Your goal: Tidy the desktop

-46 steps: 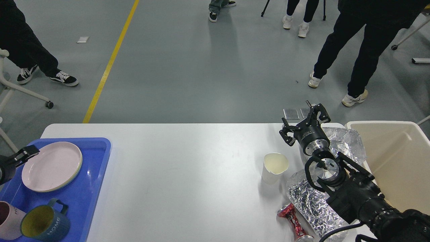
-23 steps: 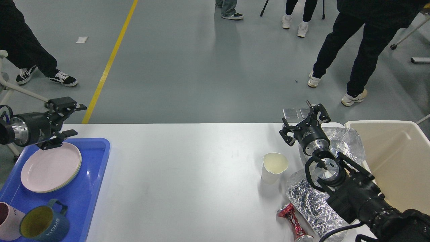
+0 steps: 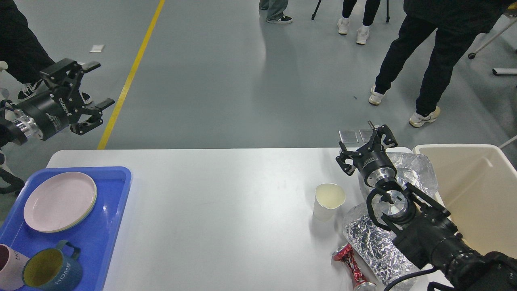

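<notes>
From the head view, the large white smooth rectangular table (image 3: 226, 210) fills the lower half of the picture, its far edge against the grey floor. At its left end lies a blue plastic tray (image 3: 106, 226) holding a round pale pink plate (image 3: 59, 201), a blue mug with a yellow inside (image 3: 50, 270) and a pink mug (image 3: 10, 268) cut by the picture's edge. Near the right end a white paper cup (image 3: 329, 201) stands upright, just beside crumpled silver foil (image 3: 375, 242); a crushed red can (image 3: 352, 266) lies at the near edge, touching the foil. A beige plastic bin (image 3: 476, 194) stands past the table's right end.

The left gripper (image 3: 89, 87) hangs beyond the table's far-left corner, above the floor, its fingers spread wide and holding nothing. The right gripper (image 3: 365, 147) hovers over the far right of the table, above the foil, fingers likewise spread apart and empty.
</notes>
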You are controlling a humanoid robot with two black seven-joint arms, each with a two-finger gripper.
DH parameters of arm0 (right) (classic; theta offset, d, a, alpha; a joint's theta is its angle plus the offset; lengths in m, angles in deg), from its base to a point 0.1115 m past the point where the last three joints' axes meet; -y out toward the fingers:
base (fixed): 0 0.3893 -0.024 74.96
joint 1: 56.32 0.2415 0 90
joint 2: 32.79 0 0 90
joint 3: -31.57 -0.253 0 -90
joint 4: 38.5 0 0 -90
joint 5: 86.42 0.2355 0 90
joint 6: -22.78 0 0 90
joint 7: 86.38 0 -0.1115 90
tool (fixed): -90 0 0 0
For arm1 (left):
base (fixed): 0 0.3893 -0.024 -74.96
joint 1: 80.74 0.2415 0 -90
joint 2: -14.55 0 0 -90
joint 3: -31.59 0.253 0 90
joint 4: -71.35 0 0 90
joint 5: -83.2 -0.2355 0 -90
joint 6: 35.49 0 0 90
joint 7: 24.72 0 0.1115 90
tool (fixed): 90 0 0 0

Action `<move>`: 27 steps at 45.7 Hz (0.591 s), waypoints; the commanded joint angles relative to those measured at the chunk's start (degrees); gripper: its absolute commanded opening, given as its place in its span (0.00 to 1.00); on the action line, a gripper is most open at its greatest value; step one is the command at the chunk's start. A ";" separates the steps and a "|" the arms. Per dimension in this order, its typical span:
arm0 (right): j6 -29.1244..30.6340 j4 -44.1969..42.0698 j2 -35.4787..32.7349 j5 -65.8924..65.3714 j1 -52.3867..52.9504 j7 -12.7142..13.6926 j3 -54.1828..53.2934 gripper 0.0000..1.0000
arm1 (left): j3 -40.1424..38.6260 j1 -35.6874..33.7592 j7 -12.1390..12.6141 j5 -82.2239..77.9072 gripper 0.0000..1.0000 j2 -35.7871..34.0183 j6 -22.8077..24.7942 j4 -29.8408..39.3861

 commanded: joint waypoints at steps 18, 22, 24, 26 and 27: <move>0.07 0.09 0.00 0.03 -0.09 0.09 0.00 1.00 | -39.60 7.18 -8.08 2.35 0.97 26.51 -3.14 -20.64; 0.07 0.09 0.00 0.03 0.00 0.00 0.00 1.00 | -39.43 7.53 -9.14 2.00 0.96 27.30 -3.31 -20.82; 0.07 0.09 0.00 0.03 -0.09 0.00 0.00 1.00 | -39.25 7.53 -9.32 1.91 0.96 28.00 -3.31 -20.82; -0.02 0.01 0.00 0.03 0.00 0.00 0.00 1.00 | -39.17 7.53 -9.41 1.74 0.96 29.14 -3.31 -20.82; -0.02 0.01 0.00 0.03 0.00 0.00 0.00 1.00 | -39.17 7.53 -9.32 1.74 0.96 29.84 -3.31 -20.82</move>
